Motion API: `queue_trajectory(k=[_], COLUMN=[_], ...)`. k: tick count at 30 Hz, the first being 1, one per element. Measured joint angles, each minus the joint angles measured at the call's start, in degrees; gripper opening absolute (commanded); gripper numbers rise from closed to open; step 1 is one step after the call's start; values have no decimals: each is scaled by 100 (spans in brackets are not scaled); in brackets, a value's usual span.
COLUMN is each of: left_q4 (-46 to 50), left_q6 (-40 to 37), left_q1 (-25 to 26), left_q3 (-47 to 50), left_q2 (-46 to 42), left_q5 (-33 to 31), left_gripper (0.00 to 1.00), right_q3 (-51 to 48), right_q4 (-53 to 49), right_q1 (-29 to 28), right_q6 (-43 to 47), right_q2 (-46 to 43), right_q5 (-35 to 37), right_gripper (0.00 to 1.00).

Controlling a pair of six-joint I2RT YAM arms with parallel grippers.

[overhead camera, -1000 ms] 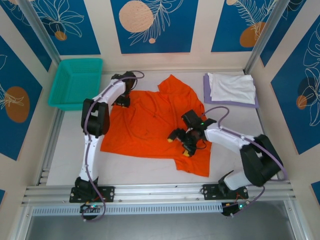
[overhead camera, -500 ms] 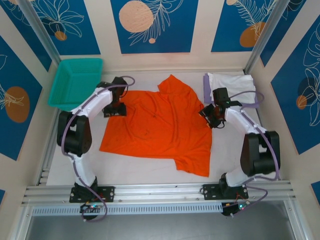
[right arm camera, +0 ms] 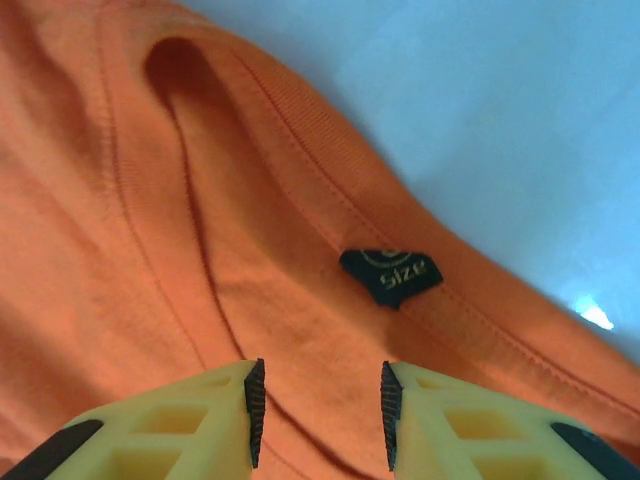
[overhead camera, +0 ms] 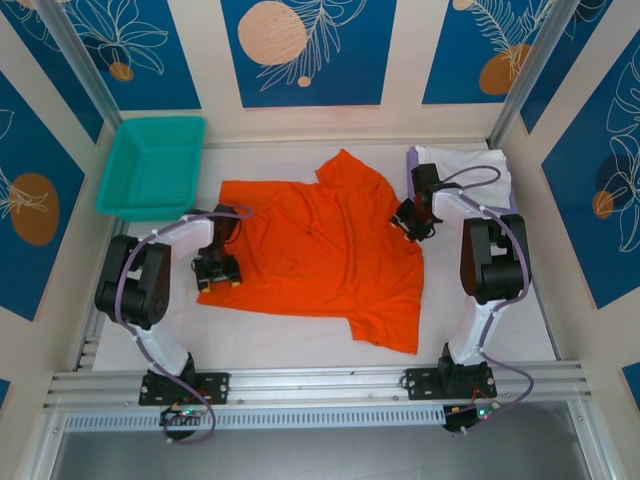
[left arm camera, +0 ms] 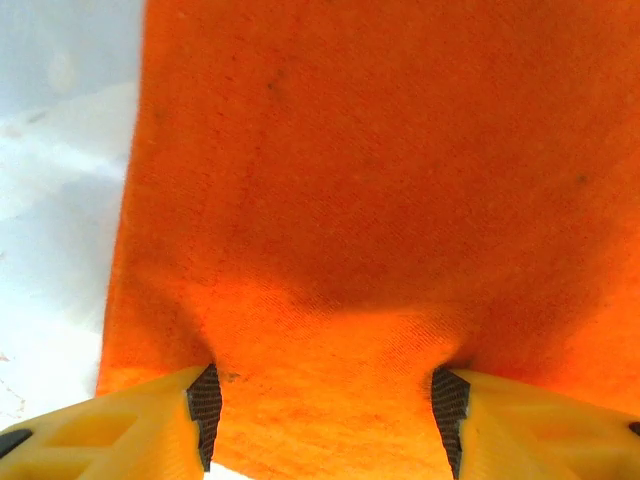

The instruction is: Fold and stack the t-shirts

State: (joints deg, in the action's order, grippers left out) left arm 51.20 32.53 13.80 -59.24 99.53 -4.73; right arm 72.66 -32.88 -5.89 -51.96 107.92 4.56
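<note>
Both arms have shifted in the last half second: the left gripper (overhead camera: 218,272) has pulled back from the far-left part of the orange t-shirt (overhead camera: 320,250) to its near-left hem, and the right gripper (overhead camera: 408,222) has edged onto the shirt's right side at the collar. The shirt's far-left corner now lies squarer and flatter than before. The shirt is spread open in the middle of the white table (overhead camera: 280,335), one sleeve pointing to the far side and its near-right corner trailing towards the arm bases. It is not yet folded. In the left wrist view, the left gripper (left arm camera: 325,405) has its yellow fingers spread wide, with the shirt's hem bulging between the dark pads and nothing pinched. In the right wrist view, the right gripper (right arm camera: 318,400) also has its fingers apart, hovering over the ribbed collar (right arm camera: 300,150) just short of the black size label (right arm camera: 392,275). Setting the grippers at opposite edges looks like preparation for flattening the cloth or for the first fold. At the far right, the folded white t-shirt (overhead camera: 480,165) rests on the folded lavender t-shirt (overhead camera: 410,163), probably the stack the orange one will join. A teal mesh basket (overhead camera: 155,122) sits apart at the far left.
</note>
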Motion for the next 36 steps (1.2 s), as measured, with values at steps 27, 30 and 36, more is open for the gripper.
queue_trajectory(k=[27,30,36], left_q4=[501,634,691], left_q6=[669,575,459], left_q1=[-907,-1095,-1670], left_q3=[315,444,1320], left_q2=[-2017,-2444,-2592], left_q5=[-157,-160,293], left_gripper=[82,71,61], right_q3=[-166,-673,-2291], right_q4=[-269,-299,-846], right_q1=[76,20,-455], right_q6=[-133,-136,-293], right_q2=[-782,-1827,-3926], right_q5=[-24,-52,-297], right_gripper=[74,74,60])
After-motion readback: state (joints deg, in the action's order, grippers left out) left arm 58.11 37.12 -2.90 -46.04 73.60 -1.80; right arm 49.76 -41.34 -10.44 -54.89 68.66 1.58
